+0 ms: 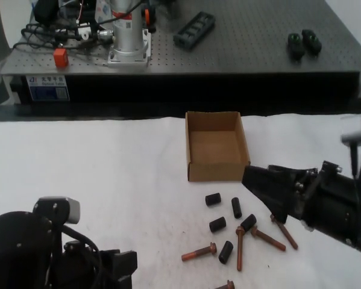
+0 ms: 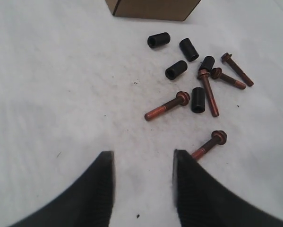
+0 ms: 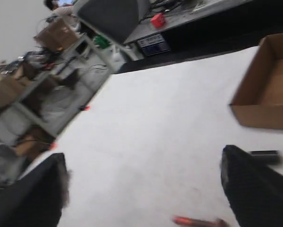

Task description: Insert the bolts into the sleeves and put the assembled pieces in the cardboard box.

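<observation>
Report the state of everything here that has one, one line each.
cardboard box, upright, open, empty.
sleeves, five lying loose, no bolt inside.
bolts, five lying loose, none inserted.
left gripper, open, holding nothing.
right gripper, open, holding nothing.

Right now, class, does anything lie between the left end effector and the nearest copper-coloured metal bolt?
Nothing visible does. The open left end effector faces bare white cloth, and that copper-coloured metal bolt lies just beyond it on the cloth.
</observation>
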Action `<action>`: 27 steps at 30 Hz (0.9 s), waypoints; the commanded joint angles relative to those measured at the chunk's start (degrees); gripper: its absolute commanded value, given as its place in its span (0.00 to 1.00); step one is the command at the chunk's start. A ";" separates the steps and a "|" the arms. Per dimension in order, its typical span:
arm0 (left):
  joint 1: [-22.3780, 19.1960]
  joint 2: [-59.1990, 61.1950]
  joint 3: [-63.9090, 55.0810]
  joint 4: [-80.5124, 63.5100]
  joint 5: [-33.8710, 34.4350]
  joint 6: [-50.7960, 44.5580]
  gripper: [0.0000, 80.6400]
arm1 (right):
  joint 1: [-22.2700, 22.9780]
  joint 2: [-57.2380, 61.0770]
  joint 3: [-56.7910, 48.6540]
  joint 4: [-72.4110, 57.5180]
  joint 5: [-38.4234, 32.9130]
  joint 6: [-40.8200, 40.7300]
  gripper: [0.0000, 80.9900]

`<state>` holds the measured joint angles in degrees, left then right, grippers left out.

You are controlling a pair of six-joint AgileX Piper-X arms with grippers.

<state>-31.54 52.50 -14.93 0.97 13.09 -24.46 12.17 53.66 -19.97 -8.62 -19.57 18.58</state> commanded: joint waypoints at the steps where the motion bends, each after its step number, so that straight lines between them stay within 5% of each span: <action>1: -0.13 0.26 -0.89 -0.65 0.29 1.14 0.36 | -0.28 2.59 -5.47 13.73 8.53 -12.11 0.69; 5: -0.13 1.42 -1.90 -0.65 0.86 1.14 0.36 | -0.28 11.16 -16.12 29.79 16.63 -23.03 0.58; 12: -0.13 1.41 -2.26 -0.65 2.65 1.14 0.36 | -0.39 30.96 -31.68 47.08 30.58 -31.99 0.57; 19: -0.13 1.41 -2.26 -0.65 4.08 1.14 0.36 | -1.44 46.07 -42.16 56.69 34.88 -32.71 0.57; 27: -0.13 1.41 -2.26 -0.65 4.28 1.14 0.36 | -1.68 50.35 -43.11 57.48 34.00 -31.17 0.57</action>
<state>-31.54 53.77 -16.62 0.97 17.05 -23.91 10.71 103.75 -62.27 48.29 14.86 -13.10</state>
